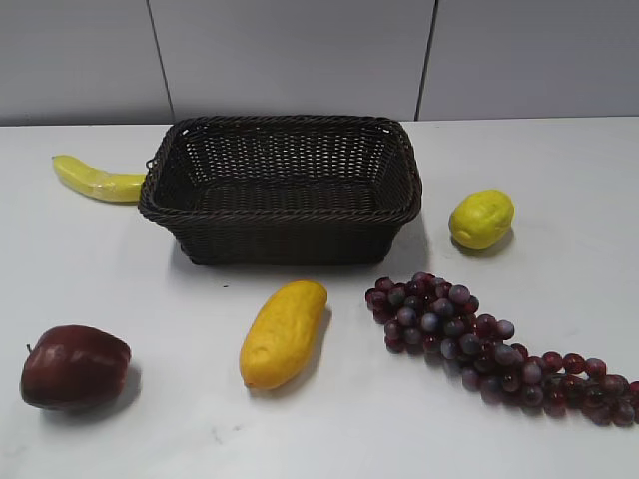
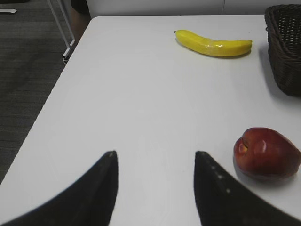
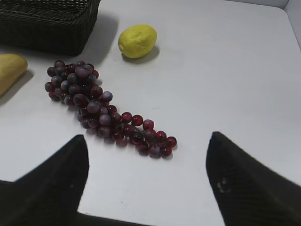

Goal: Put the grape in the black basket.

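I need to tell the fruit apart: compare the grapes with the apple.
The grapes are a long tapering bunch of many small purple-red balls, lying front right of the basket; the apple is one round dark red fruit, front left. The grapes sit ahead of the open right gripper, the apple beside the open left gripper. Both rest on the table, outside the basket.

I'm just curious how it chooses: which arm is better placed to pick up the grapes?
Probably the right. Its open gripper faces the grape on that side; the left gripper faces only the apple and banana.

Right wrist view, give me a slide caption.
Open right gripper above grape bunch, lemon and black basket beyond.
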Tool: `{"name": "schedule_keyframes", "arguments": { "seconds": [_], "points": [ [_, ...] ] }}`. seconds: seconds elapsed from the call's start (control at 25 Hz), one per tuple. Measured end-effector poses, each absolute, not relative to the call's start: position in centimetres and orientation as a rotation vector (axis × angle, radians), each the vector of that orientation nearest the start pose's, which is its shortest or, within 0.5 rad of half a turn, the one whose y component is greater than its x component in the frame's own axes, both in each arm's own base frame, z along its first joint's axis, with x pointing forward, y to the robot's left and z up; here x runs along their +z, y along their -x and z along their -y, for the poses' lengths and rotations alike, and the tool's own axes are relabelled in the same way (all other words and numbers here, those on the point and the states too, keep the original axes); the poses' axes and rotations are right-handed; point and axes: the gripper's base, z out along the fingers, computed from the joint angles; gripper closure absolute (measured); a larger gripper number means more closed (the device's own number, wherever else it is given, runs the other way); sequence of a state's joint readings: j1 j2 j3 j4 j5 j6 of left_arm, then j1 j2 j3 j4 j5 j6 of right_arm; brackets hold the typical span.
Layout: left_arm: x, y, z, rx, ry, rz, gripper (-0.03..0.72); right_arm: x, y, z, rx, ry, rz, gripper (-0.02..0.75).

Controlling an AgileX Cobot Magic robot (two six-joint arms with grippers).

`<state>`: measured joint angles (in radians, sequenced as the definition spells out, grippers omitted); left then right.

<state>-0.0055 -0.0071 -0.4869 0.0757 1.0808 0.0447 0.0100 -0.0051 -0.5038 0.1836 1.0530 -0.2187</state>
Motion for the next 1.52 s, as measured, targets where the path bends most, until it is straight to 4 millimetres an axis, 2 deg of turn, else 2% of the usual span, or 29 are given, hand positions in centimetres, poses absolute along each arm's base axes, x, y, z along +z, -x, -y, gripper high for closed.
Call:
{"name": "schedule_keyframes", "arguments": {
  "seconds": [0.48, 0.72, 1.04, 1.32, 1.52],
  "points": [
    [27.2, 0.5, -0.6, 0.115, -0.048, -2.069, 0.208, 28.0, 0.6, -1.4, 0.087, 0.238, -2.004, 0.147],
    [27.2, 0.5, -0.6, 0.115, -0.048, -2.069, 0.208, 29.0, -0.9, -1.5, 0.098, 0.240, -2.091, 0.147],
    [27.2, 0.5, -0.6, 0.115, -0.048, -2.069, 0.208, 30.2, -5.3, -1.8, 0.182, 0.255, -2.374, 0.147],
    [27.2, 0.5, -0.6, 0.115, -0.048, -2.069, 0.208, 28.5, -9.8, -1.9, 0.225, 0.265, -2.630, 0.147],
    [27.2, 0.5, -0.6, 0.115, -0.048, -2.069, 0.208, 28.1, -12.5, -1.9, 0.208, 0.367, -2.674, 0.147]
  ]
}}
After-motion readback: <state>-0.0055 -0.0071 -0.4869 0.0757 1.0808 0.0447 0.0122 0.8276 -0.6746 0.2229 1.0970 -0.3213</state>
